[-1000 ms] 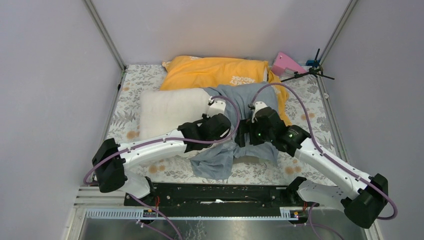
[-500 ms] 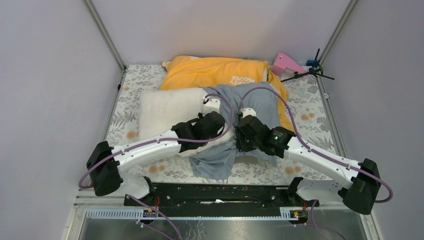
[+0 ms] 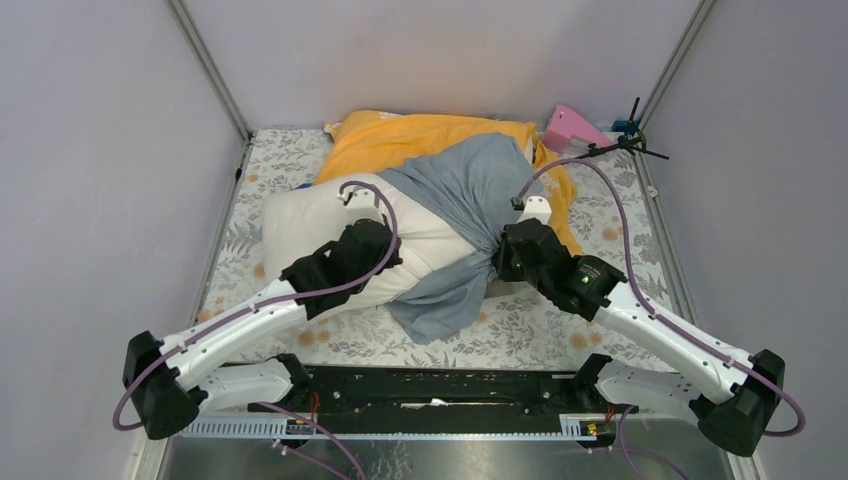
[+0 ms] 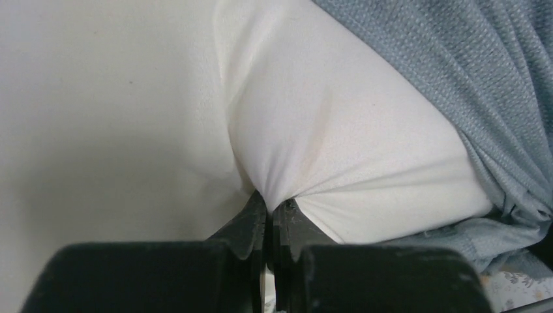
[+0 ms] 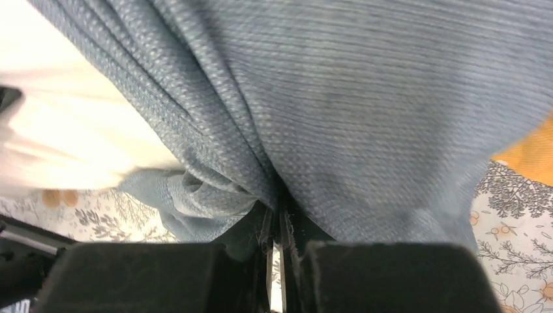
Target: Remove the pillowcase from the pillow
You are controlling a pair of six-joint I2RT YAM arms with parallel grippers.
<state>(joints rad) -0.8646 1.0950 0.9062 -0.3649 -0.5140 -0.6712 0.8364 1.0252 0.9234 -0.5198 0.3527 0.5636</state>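
Mid-table, left gripper point(image 4: 269, 207) pinching pillow point(image 4: 130, 98) has dragged it left; right gripper point(image 5: 277, 208) clamps pillowcase point(image 5: 365, 98); more pillow bared.

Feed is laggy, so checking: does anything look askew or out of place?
Only the pillowcase: stretched diagonally, its far end draped over the orange pillow, its middle gathered at the right hand. The pillow is half out, pinched by the left hand.

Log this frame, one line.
left gripper shut on pillow | right gripper shut on pillowcase | pillowcase covers pillow's right end only
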